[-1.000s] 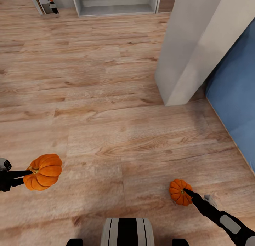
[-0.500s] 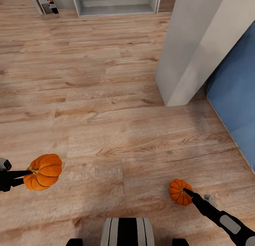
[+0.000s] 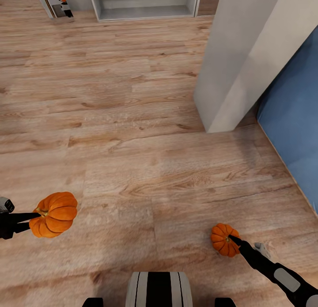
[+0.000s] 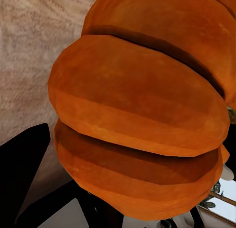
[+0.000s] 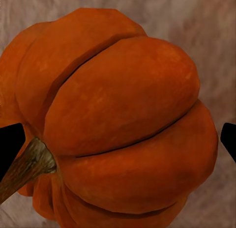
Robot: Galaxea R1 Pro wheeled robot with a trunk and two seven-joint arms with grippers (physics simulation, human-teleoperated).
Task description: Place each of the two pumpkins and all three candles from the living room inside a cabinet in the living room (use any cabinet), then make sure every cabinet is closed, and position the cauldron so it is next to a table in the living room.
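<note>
Counted two pumpkins: one (image 3: 54, 214) held in left gripper (image 3: 32, 218), one (image 3: 224, 239) held in right gripper (image 3: 234, 241), above wooden floor (image 3: 132, 121)

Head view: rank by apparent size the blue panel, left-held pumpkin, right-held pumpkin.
1. blue panel
2. left-held pumpkin
3. right-held pumpkin
The pumpkin gap may just be camera distance; true sizes unsure.

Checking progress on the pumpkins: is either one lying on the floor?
No: the left gripper holds one pumpkin, the right gripper the other pumpkin.
</note>
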